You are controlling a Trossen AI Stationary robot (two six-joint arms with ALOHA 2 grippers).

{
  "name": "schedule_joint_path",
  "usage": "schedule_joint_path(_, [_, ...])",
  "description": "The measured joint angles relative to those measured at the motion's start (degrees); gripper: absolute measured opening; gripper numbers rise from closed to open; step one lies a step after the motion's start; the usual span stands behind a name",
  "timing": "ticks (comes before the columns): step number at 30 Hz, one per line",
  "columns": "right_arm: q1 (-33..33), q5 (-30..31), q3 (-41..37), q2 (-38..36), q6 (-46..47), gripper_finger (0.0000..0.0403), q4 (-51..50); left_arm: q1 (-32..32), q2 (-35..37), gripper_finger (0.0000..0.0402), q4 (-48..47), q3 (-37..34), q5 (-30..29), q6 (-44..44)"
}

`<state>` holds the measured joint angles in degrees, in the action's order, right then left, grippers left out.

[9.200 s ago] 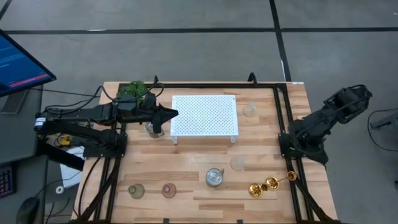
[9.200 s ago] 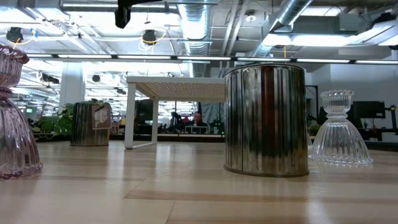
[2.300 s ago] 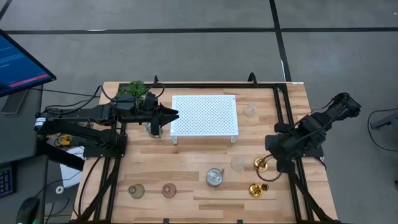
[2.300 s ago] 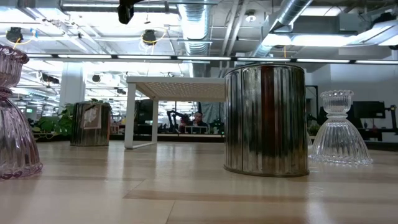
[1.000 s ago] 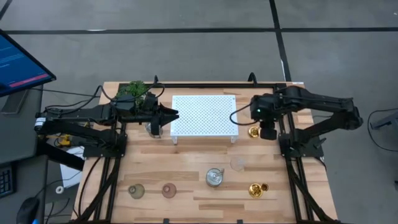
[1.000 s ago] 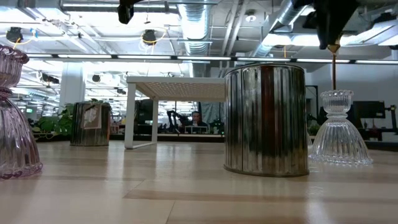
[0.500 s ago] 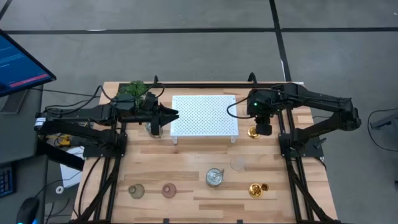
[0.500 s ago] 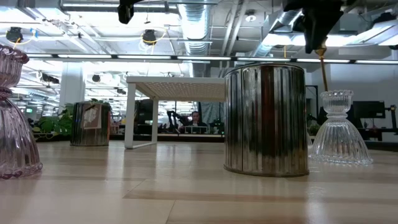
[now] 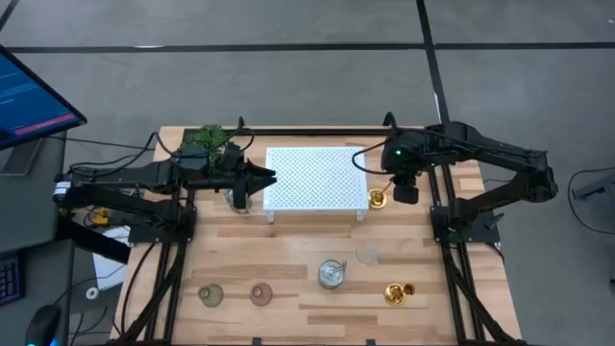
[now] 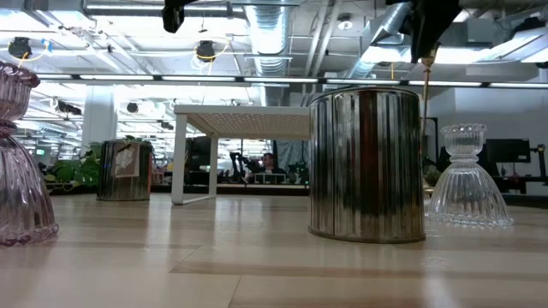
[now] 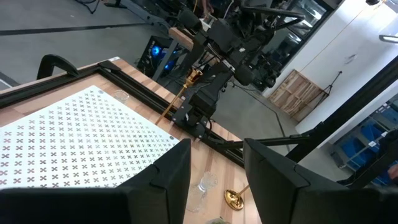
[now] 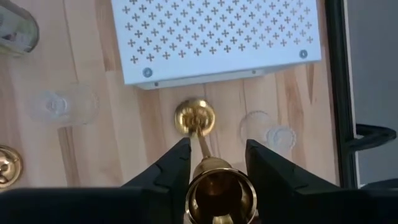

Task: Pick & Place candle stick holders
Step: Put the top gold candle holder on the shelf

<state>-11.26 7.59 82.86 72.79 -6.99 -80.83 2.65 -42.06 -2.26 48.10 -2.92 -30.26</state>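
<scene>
1. Jaws of the right gripper (image 12: 214,163): closed on the cup end of the tall gold holder (image 9: 378,198), which hangs from them base-down, its stem (image 10: 423,79) a thin vertical line in the low view.
2. Position of the right gripper (image 9: 405,183): raised above the table's far right part; the held holder's round base (image 12: 194,116) shows just off the white perforated stand's (image 9: 316,177) near right corner.
3. Jaws of the left gripper (image 11: 213,163): parted, with nothing between the two fingers.
4. Position of the left gripper (image 9: 259,177): just at 9 o'clock of the stand, above a silvery cup (image 9: 236,199) at the stand's near left corner.
5. Clear glass holders: one (image 9: 386,170) at 3 o'clock of the stand, partly under the right arm; another (image 9: 367,253) at 5 o'clock of the stand, well apart from it.
6. Second silvery cup (image 9: 332,274): at 6 o'clock of the stand, just beside the nearer clear holder.
7. One shorter gold holder (image 9: 396,291): standing, near the table's near right edge.
8. Pinkish holder (image 9: 260,293) and greenish holder (image 9: 210,294): side by side near the near left edge, the greenish one farther left.
9. Green leafy plant (image 9: 208,137): at the table's far left corner, behind the left arm.
10. Wooden table (image 9: 288,240): carries all the items above.
</scene>
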Motion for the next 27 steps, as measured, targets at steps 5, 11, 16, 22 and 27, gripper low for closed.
schedule_joint_path(5, [-0.97, -0.05, -1.2, 0.0, -0.24, 0.0144, 2.52, -0.02, 0.0, 0.0146, 0.0, 0.0, 0.0, 0.0])
schedule_joint_path(11, [-0.97, -0.06, -4.21, -0.04, -0.83, 0.0122, 4.67, 0.0, 0.0, 0.0146, 0.0, 0.0, 0.0, 0.0])
schedule_joint_path(16, [-0.97, -0.12, -5.24, -0.14, -1.11, 0.0138, 5.31, -0.02, 0.0, 0.0146, 0.0, 0.0, -0.02, 0.0])
schedule_joint_path(22, [-1.69, -0.45, -5.37, -0.04, -1.11, 0.0157, 6.15, -0.02, 0.0, 0.0146, 0.0, 0.0, 0.0, 0.0])
schedule_joint_path(27, [-2.86, -2.83, -5.37, -0.04, -1.54, 0.0178, 6.99, -0.02, 0.0, 0.0146, 0.0, 0.0, 0.0, 0.0])
